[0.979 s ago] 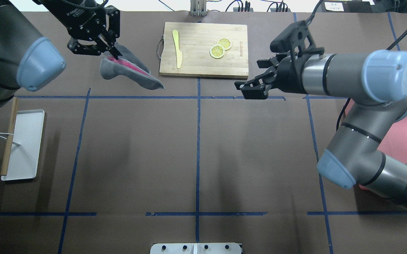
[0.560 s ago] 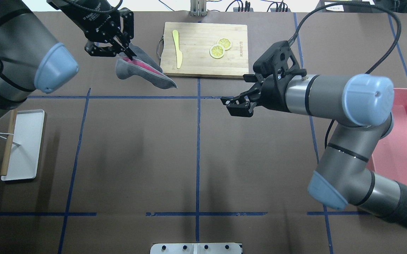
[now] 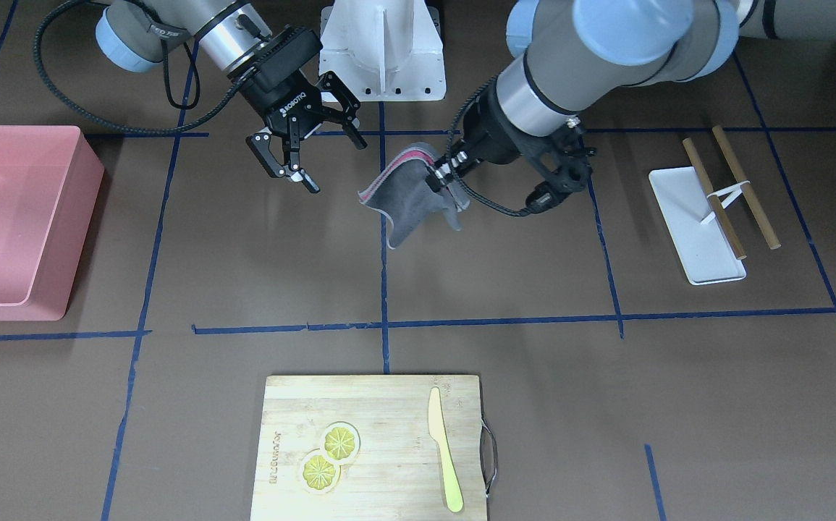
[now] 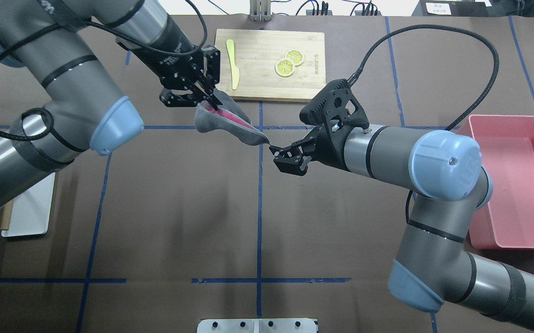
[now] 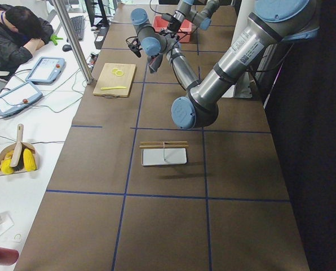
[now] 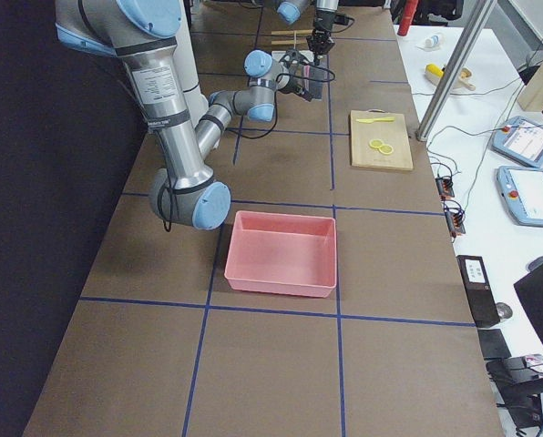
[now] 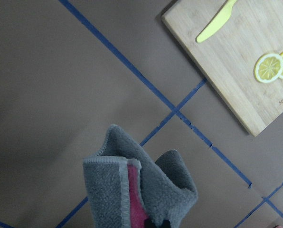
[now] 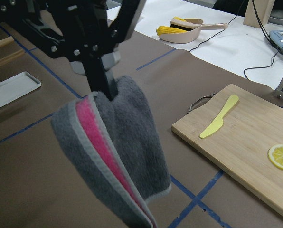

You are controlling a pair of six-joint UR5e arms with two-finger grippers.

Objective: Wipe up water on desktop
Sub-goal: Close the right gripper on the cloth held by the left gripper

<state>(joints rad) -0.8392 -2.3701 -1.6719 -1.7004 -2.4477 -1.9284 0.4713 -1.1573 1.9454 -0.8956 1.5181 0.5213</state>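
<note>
The desktop (image 4: 179,208) is dark brown with blue tape lines; I see no water on it. My left gripper (image 4: 211,99) is shut on a grey cloth with a pink inner side (image 4: 230,122) and holds it off the surface near the cutting board's front left corner. The cloth hangs folded, and it also shows in the front view (image 3: 410,199), the left wrist view (image 7: 141,190) and the right wrist view (image 8: 117,156). My right gripper (image 4: 281,159) is open and empty, just right of the cloth's hanging tip, apart from it.
A wooden cutting board (image 4: 269,88) with a yellow knife (image 4: 232,64) and lemon slices (image 4: 289,64) lies at the back middle. A pink bin (image 4: 512,180) stands at the right. A white tray (image 4: 31,208) with wooden sticks lies at the left edge.
My left gripper has carried the cloth to the right and nearer, towards the table's middle. My right gripper has moved left and nearer, up to the cloth's hanging tip, still open.
</note>
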